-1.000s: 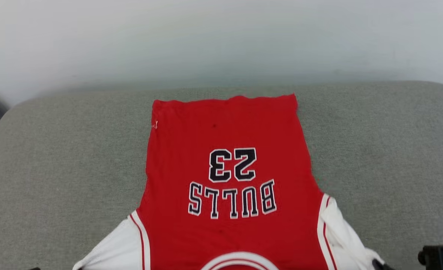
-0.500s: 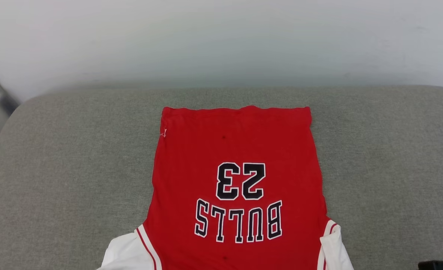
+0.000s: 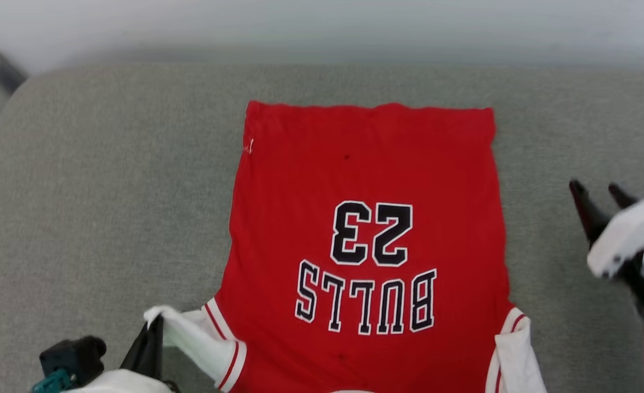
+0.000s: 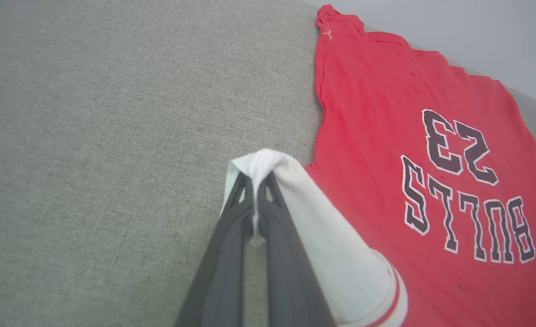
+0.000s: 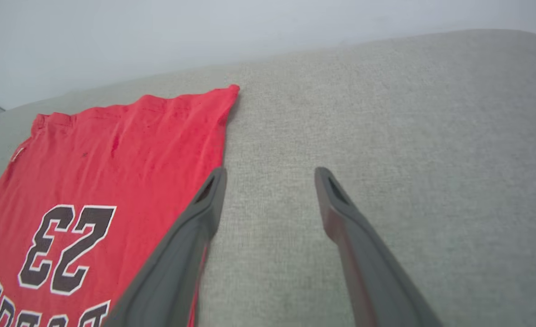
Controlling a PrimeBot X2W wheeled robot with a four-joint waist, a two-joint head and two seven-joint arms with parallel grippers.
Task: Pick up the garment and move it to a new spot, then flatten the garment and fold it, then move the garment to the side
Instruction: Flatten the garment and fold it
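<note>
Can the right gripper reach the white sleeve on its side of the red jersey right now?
Probably yes: the right gripper is open beside the red jersey, with bare grey cushion between it and that white sleeve.

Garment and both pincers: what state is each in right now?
garment: spread flat, print side up, on the grey cushion
white sleeve: pinched at its outer end
left pincer: shut on the white sleeve
right pincer: open, holding nothing, beside the garment's edge
</note>
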